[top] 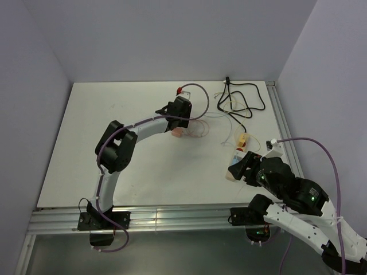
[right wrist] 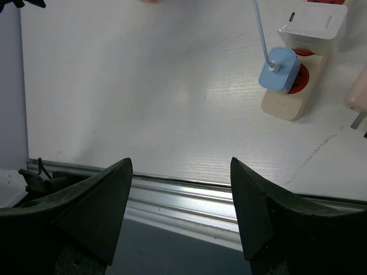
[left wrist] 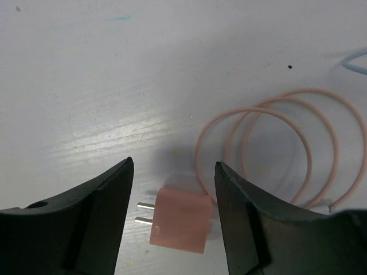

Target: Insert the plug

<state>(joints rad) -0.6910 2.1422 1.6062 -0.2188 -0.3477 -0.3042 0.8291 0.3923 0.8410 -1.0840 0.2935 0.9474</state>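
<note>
A pink plug [left wrist: 179, 220] lies flat on the white table, its two metal prongs [left wrist: 144, 212] pointing left; it also shows in the top view [top: 178, 133]. Its thin pink cable [left wrist: 275, 149] coils to the right. My left gripper [left wrist: 173, 166] is open and straddles the plug without touching it; it shows in the top view [top: 179, 117]. A beige power strip [right wrist: 287, 97] with red sockets holds a blue plug [right wrist: 278, 69] and a white charger [right wrist: 312, 23]. My right gripper [right wrist: 180, 163] is open and empty over the table's near edge, near the strip [top: 241, 146].
A black cable [top: 243, 100] lies tangled at the back right, with thin pale cables beside it. An aluminium rail [top: 172, 217] runs along the near edge. Another pale plug [right wrist: 358, 97] shows at the right edge of the right wrist view.
</note>
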